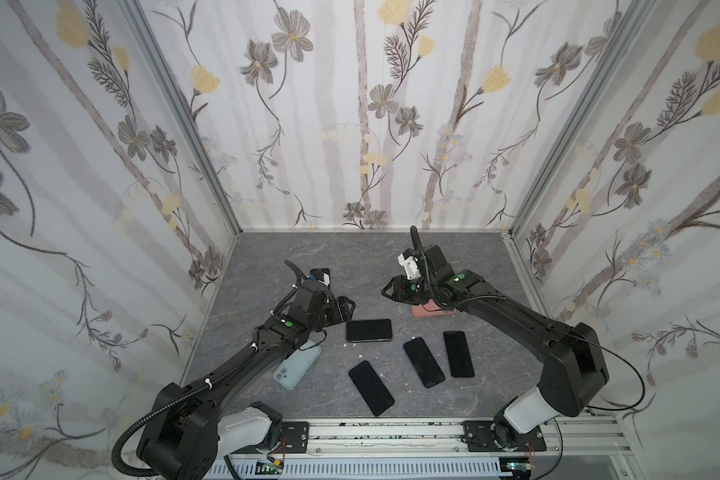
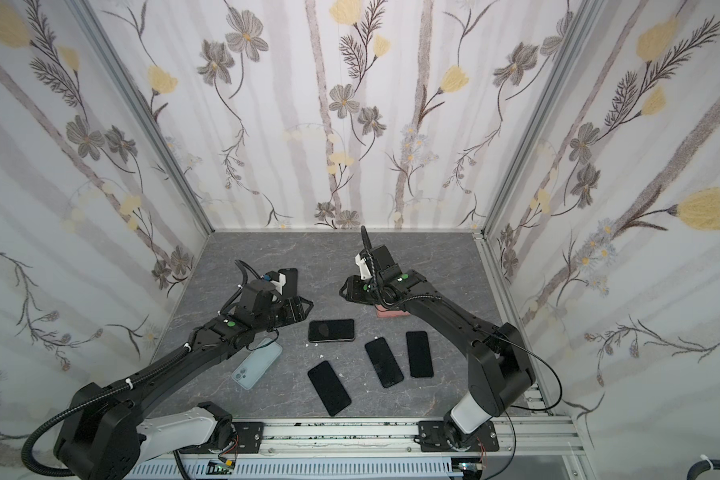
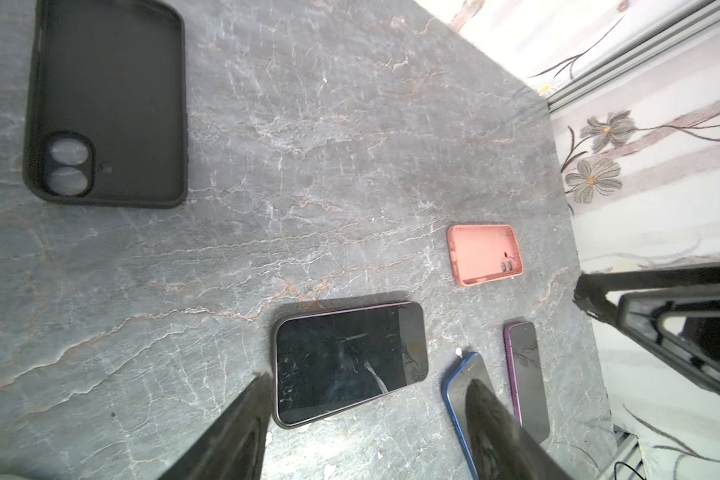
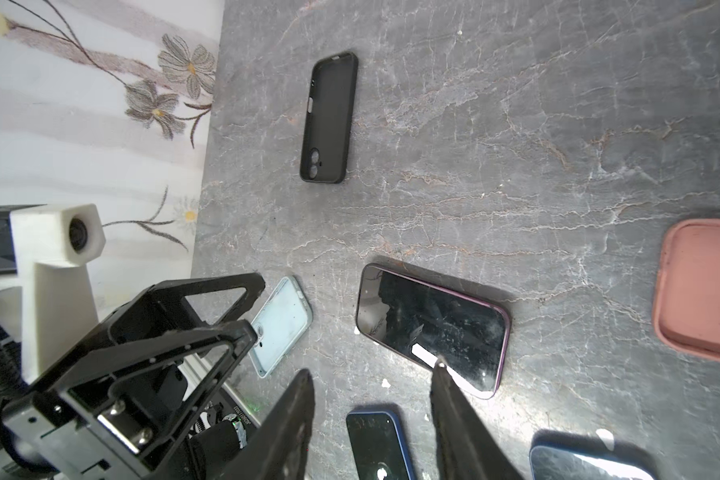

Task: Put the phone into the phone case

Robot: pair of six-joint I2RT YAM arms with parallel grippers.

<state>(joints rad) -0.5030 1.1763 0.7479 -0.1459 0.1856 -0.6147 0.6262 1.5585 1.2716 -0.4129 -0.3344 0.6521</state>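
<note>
Near the middle of the gray bench, a purple-edged phone lies flat and crosswise, screen up, and neither arm touches it. The left gripper hovers over the bench just beyond the phone's left end, its jaws spread wide and empty. The right gripper hangs beyond the phone's right end, its jaws partly spread with nothing between them. A black case lies open side up toward the left wall, past the left wrist. A pink case sits partly hidden under the right arm, and a pale blue case lies partly under the left arm. Three more phones lie screen up nearer the front rail.
</note>
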